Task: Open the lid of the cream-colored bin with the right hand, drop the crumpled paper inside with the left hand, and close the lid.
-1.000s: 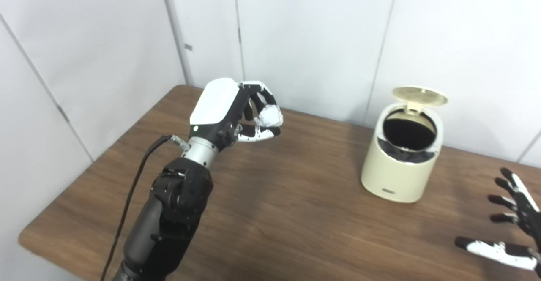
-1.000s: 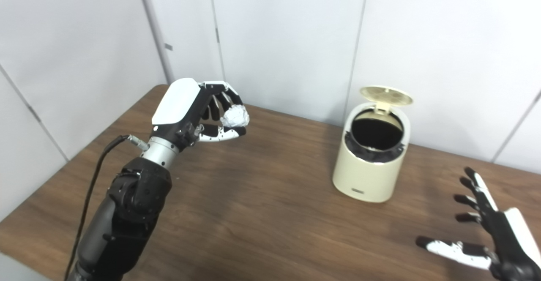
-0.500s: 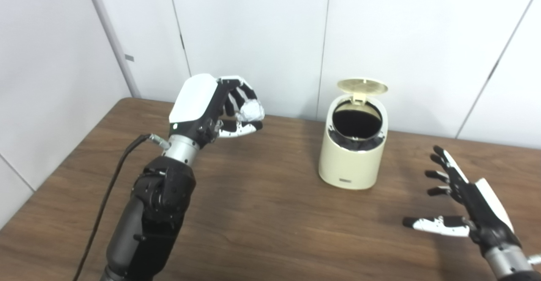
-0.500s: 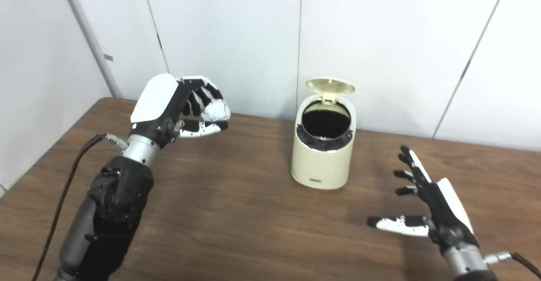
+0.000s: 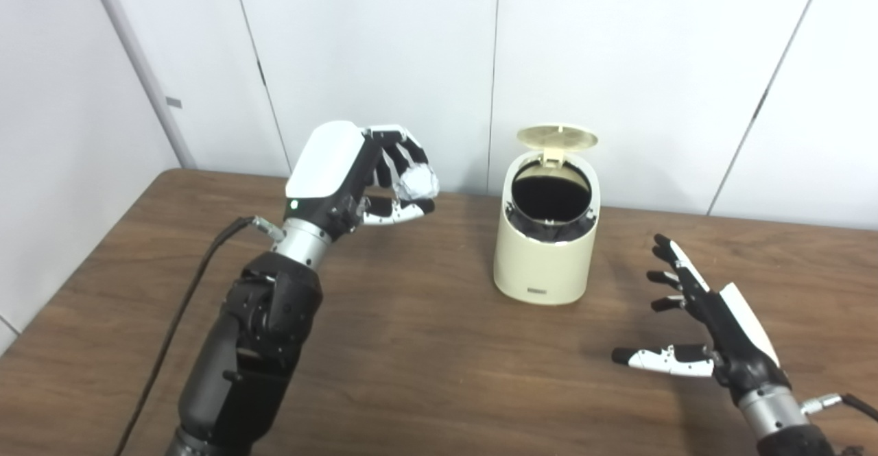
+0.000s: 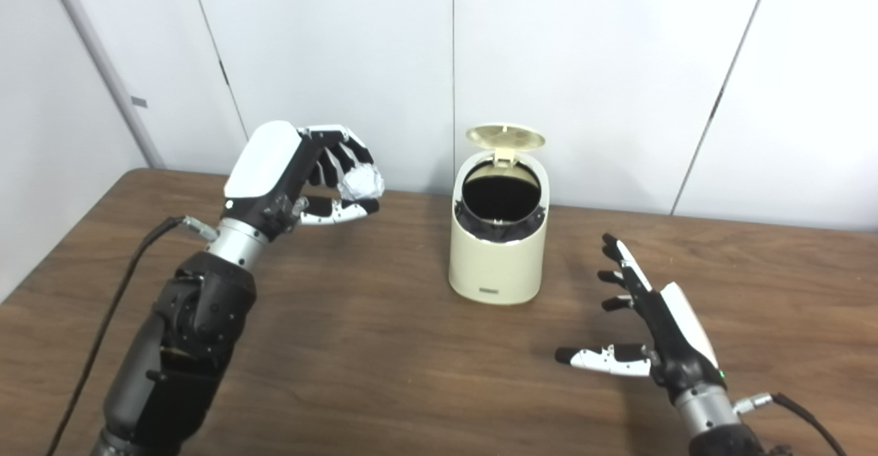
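The cream-colored bin point(image 5: 545, 250) stands at the back middle of the brown table point(image 5: 425, 346), its round lid point(image 5: 556, 136) flipped up at the rear and the dark inside showing. My left hand point(image 5: 357, 171) is raised above the table to the left of the bin, shut on the crumpled white paper point(image 5: 417, 182) held at its fingertips. The paper hangs about level with the bin's rim, a hand's width to its left. My right hand point(image 6: 651, 326) hovers low over the table to the right of the bin, open, fingers spread, holding nothing.
White wall panels point(image 5: 617, 65) stand close behind the table's far edge. A black cable point(image 5: 185, 298) trails from the left wrist down toward the near left edge.
The camera has swung right, shifting the whole picture left. The left hand with the paper has come a little closer to the bin. The right hand stays open beside it.
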### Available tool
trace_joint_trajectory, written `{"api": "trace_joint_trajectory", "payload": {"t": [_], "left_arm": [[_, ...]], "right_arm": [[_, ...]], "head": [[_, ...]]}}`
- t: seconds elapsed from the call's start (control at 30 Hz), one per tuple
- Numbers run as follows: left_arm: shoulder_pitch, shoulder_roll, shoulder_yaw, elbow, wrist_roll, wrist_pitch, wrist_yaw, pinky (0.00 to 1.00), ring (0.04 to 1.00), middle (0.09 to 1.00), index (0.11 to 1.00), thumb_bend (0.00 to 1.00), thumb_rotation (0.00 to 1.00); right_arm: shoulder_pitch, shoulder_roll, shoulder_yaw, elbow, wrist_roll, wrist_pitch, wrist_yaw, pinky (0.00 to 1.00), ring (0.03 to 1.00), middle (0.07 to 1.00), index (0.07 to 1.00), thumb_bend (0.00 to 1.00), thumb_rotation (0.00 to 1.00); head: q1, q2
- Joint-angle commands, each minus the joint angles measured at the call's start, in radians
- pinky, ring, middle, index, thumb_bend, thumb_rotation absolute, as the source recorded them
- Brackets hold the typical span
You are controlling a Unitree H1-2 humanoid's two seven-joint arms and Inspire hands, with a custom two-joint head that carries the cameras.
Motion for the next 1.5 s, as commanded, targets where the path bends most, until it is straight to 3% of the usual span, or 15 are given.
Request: {"api": "trace_joint_trajectory", "payload": {"t": [0.0,0.17,0.27,0.57,1.47], "left_arm": [[-0.063,-0.002,-0.002,0.004,-0.007,-0.046,0.051,0.33,0.378,0.481,0.517,0.5,0.0],[-0.087,-0.032,-0.026,0.041,0.013,-0.063,0.076,0.27,0.348,0.477,0.546,0.49,0.0],[-0.099,-0.054,-0.038,0.054,0.006,-0.063,0.081,0.33,0.374,0.494,0.519,0.5,0.0],[-0.152,-0.093,-0.08,0.115,0.025,-0.097,0.121,0.29,0.35,0.476,0.547,0.49,0.0],[-0.226,-0.19,-0.151,0.266,0.017,-0.125,0.169,0.31,0.363,0.487,0.542,0.49,0.0]], "right_arm": [[-0.03,0.002,0.0,-0.014,-0.003,-0.039,-0.021,0.67,0.847,0.951,0.965,0.8,0.18],[-0.028,0.007,0.008,-0.014,-0.003,-0.035,-0.017,0.7,0.855,0.959,0.973,0.8,0.24],[-0.03,0.009,0.012,-0.011,-0.011,-0.036,-0.02,0.73,0.861,0.956,0.97,0.8,0.24],[-0.035,0.018,0.016,-0.019,-0.02,-0.019,-0.014,0.72,0.872,0.961,0.975,0.81,0.25],[-0.034,0.019,0.017,-0.037,-0.06,-0.01,-0.018,0.69,0.848,0.954,0.973,0.8,0.28]], "head": [[-0.015,-0.004],[-0.034,-0.011],[-0.044,-0.012],[-0.059,-0.015],[-0.086,-0.002]]}}
